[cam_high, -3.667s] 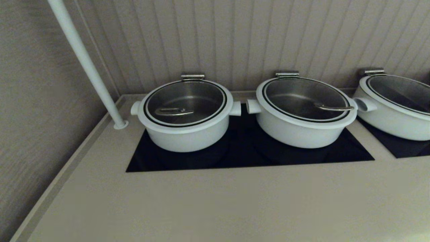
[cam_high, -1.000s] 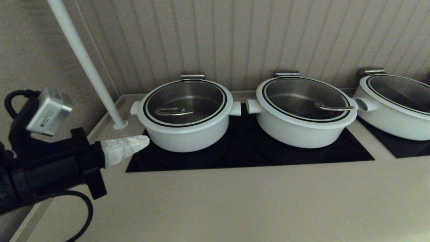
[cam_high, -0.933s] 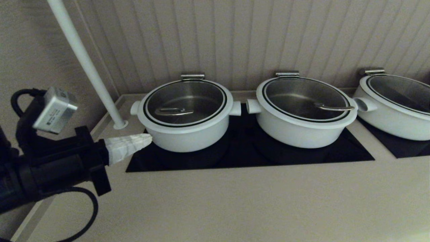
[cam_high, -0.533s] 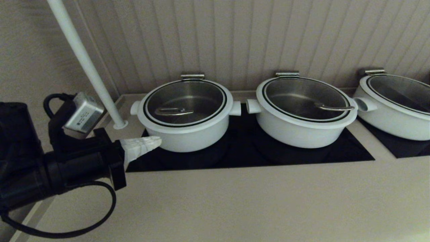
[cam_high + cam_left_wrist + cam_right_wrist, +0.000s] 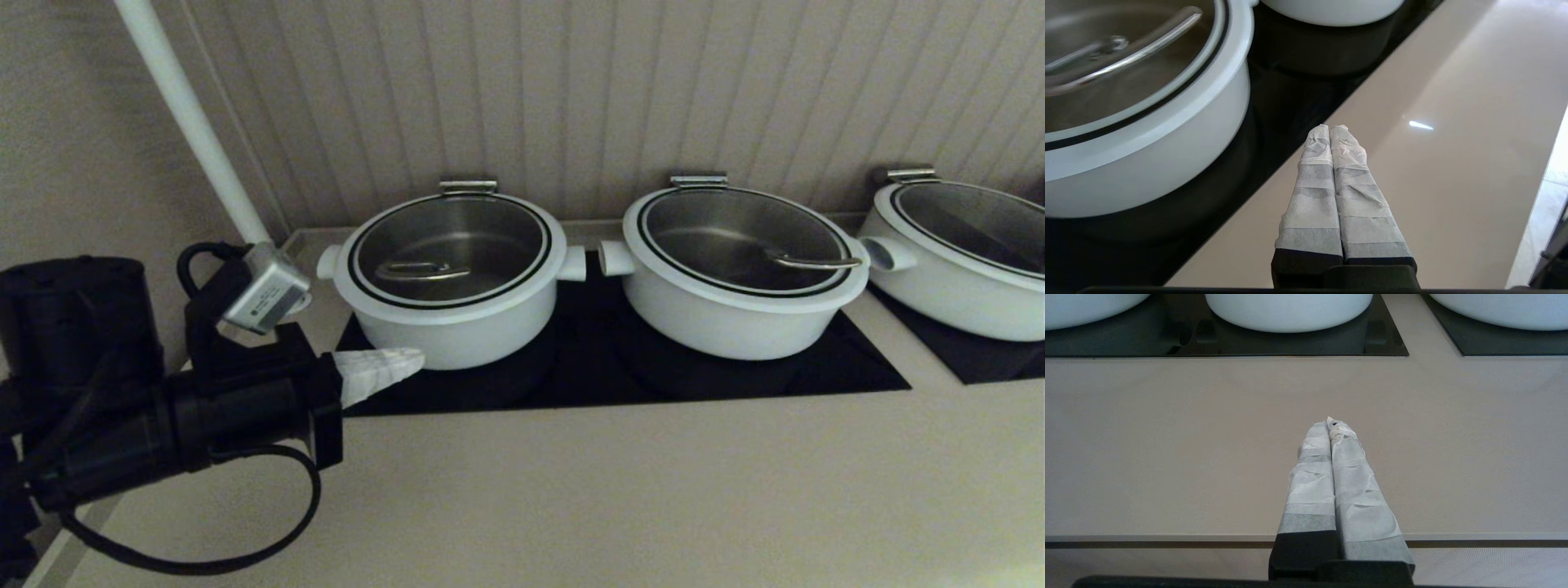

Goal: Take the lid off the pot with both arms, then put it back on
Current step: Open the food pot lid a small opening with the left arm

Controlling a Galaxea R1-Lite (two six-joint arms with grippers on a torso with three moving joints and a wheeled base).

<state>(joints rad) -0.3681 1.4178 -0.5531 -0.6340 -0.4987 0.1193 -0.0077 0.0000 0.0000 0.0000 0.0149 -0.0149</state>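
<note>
The pot (image 5: 451, 306) stands in the middle left of the head view on a black hob (image 5: 604, 359), with the lid (image 5: 451, 251) seated flat on it and nothing lifted yet. The lid's wire handle (image 5: 420, 270) lies left of the lid's centre, its long axis running roughly left to right across the frame. The left gripper (image 5: 408, 362) is at the lower left, its taped fingers pressed together and grasping nothing, the tips just in front of the pot's lower wall, below the rim. So the handle lies up and farther back from those tips, above them and over the pot's edge; the arm would seem to need to rise and reach in before it can take hold. In the left wrist view the left gripper (image 5: 1329, 131) points past the pot's side, with the handle (image 5: 1126, 57) at upper left. The right gripper (image 5: 1329, 424) is likewise clenched on nothing, over bare counter (image 5: 1167, 437) near its front edge, well apart from the pots, so the left arm is much the nearer.
</note>
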